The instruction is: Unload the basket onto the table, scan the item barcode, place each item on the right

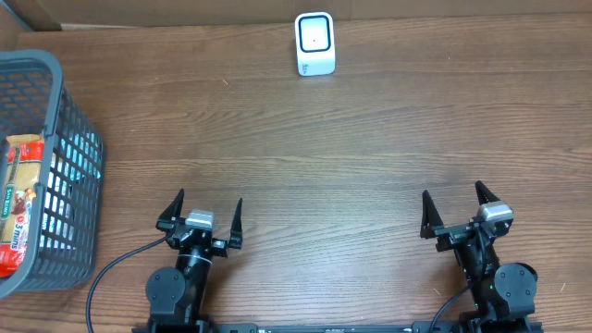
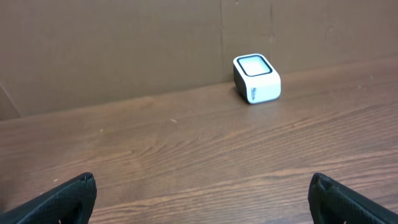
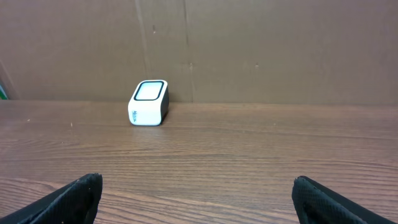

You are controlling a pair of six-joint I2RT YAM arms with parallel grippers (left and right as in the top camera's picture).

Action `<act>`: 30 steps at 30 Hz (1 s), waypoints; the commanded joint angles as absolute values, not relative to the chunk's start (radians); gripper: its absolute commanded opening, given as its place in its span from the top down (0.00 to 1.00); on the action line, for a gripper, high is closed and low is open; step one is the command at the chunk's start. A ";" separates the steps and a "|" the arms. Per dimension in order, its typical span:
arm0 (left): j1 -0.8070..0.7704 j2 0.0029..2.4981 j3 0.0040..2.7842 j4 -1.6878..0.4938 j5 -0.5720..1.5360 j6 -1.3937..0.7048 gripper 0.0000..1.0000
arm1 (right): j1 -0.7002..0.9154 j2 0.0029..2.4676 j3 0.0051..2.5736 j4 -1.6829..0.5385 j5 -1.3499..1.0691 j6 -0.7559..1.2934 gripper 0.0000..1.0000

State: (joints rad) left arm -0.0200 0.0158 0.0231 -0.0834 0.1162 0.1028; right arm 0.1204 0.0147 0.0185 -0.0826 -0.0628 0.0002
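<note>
**Both robot arms sit low at the near edge of the table, fingers spread wide.**

The left fingers [image 1: 172,211] and the right fingers [image 1: 427,217] are well apart from each other. Each pair is wide open and empty. The food packet [image 1: 18,199] lies inside the grey basket [image 1: 57,79] at the left side of the brown wooden table [image 1: 324,148]. The packet is orange and red, with "3 min" printed on it. The white barcode scanner [image 1: 314,43] stands at the far edge of the table, near the middle, just in front of a cardboard wall [image 2: 124,50]. Its dark-rimmed window faces up. The scanner is well apart from the basket and from both arms.
</note>
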 commanded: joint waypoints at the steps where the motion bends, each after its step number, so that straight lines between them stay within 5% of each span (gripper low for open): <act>1: -0.027 0.005 0.097 -0.118 0.124 0.081 0.00 | 0.124 0.003 0.008 -0.079 -0.057 0.003 0.00; 20: -0.027 0.254 0.428 -0.314 0.152 0.087 0.00 | 0.124 0.003 0.008 -0.079 -0.056 0.003 0.00; 30: -0.027 0.609 0.875 -0.564 0.273 0.109 0.00 | 0.124 0.003 0.008 -0.079 -0.057 0.003 0.00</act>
